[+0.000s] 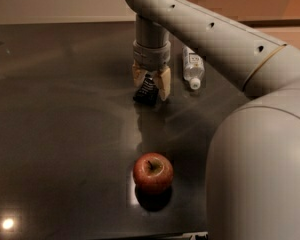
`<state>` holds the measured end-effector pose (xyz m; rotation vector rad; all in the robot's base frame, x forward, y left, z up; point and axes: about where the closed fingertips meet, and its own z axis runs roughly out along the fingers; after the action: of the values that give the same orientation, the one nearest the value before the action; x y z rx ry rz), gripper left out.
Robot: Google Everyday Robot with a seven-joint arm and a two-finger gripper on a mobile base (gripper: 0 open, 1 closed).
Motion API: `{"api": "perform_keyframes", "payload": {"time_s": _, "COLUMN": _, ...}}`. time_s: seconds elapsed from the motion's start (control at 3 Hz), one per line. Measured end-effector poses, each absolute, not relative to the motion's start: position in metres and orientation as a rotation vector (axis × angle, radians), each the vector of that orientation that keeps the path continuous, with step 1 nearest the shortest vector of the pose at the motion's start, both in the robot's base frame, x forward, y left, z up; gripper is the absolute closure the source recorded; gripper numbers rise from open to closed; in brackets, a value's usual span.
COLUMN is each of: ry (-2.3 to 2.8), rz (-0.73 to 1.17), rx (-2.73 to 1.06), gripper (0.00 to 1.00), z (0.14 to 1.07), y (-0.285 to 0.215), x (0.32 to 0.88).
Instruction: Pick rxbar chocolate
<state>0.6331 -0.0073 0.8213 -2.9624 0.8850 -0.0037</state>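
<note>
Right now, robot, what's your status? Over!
Gripper down at the dark table, around the rxbar chocolate. White bottle beside it, apart. Apple nearer the camera, not in the way. Over.

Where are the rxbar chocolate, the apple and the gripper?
rxbar chocolate [145,92], camera view, middle of the black wrapper.
apple [153,172], camera view, centre of its red skin.
gripper [150,91], camera view, midway between its fingertips, closing on the rxbar chocolate, beyond the apple.

Black rxbar chocolate [145,92], tilted; claw closing on it
</note>
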Motion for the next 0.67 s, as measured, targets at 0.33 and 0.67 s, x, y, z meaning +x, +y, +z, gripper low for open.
{"api": "perform_keyframes", "payload": {"time_s": 0.33, "ry": 0.885, "rz": -0.004, "rx": -2.962, "gripper": 0.79, "z": 0.8262, "y": -0.0074, "x": 0.633}}
{"api": "perform_keyframes", "payload": {"time_s": 0.67, "ry": 0.885, "rz": -0.004, "rx": -2.962, "gripper": 1.0, "z": 0.8265, "y": -0.0074, "x": 0.6329}}
